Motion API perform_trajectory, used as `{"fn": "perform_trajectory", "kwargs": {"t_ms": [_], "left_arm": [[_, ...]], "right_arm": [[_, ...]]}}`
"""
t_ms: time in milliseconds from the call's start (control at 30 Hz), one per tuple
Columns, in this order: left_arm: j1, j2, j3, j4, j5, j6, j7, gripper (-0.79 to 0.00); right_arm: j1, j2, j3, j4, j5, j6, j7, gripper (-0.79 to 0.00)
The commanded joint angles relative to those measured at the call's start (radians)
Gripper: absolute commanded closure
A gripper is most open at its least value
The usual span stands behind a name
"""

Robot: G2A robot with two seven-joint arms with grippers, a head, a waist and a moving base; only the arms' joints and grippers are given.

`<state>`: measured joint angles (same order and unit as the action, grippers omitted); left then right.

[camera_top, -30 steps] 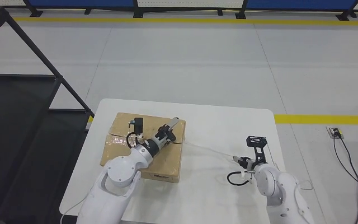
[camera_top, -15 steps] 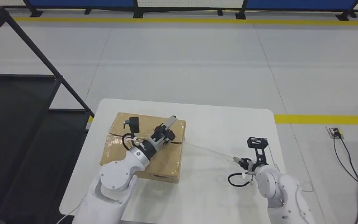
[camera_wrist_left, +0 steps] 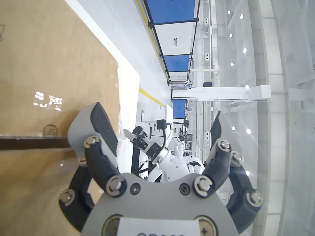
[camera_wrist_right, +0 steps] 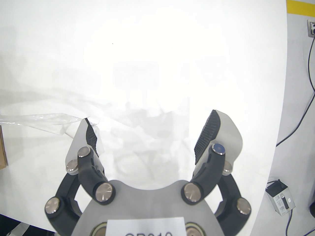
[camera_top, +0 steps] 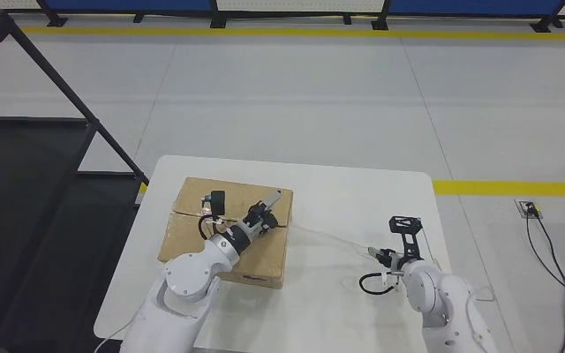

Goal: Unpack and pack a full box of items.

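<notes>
A brown cardboard box (camera_top: 190, 225) lies with its flaps closed on the left half of the white table (camera_top: 353, 190). My left gripper (camera_top: 267, 210) hovers over the box's right end, open. In the left wrist view one fingertip (camera_wrist_left: 102, 121) rests by the dark seam of the box (camera_wrist_left: 49, 62) and the other is in the air. A strip of clear tape (camera_top: 327, 236) runs from the box's right edge toward my right gripper (camera_top: 378, 255). That right gripper (camera_wrist_right: 150, 117) is open low over the table, with the tape strip (camera_wrist_right: 37, 120) ending at one fingertip.
The table's near right corner lies under the right arm, with cables and a floor socket (camera_top: 528, 209) beyond the edge. A black frame (camera_top: 79, 115) stands left of the table. The box corner (camera_wrist_right: 2, 146) is in the right wrist view.
The left gripper has shifted slightly over the box's right end and its wrist has turned a little. The right arm has barely moved.
</notes>
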<state>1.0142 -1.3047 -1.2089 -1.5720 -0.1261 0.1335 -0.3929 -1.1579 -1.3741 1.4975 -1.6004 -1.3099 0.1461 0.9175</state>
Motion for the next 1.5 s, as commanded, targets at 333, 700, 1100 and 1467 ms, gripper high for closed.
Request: {"fn": "perform_trajectory", "kwargs": {"t_ms": [333, 700, 1100, 1467], "left_arm": [[-0.028, -0.009, 0.023, 0.066, 0.0, 0.007, 0.021, -0.785], [-0.027, -0.012, 0.027, 0.078, 0.003, 0.01, 0.031, -0.785], [-0.03, -0.016, 0.026, 0.084, 0.001, 0.01, 0.029, -0.785], [-0.035, -0.018, 0.023, 0.086, -0.002, 0.009, 0.019, -0.785]], "right_arm": [[-0.007, 0.005, -0.004, -0.007, -0.004, -0.002, 0.001, -0.785], [-0.028, 0.013, 0.022, -0.026, 0.013, -0.012, -0.009, -0.785], [-0.045, 0.021, 0.051, -0.045, 0.03, -0.004, -0.008, -0.785], [-0.045, 0.029, -0.015, -0.068, 0.032, -0.198, -0.033, -0.785]]}}
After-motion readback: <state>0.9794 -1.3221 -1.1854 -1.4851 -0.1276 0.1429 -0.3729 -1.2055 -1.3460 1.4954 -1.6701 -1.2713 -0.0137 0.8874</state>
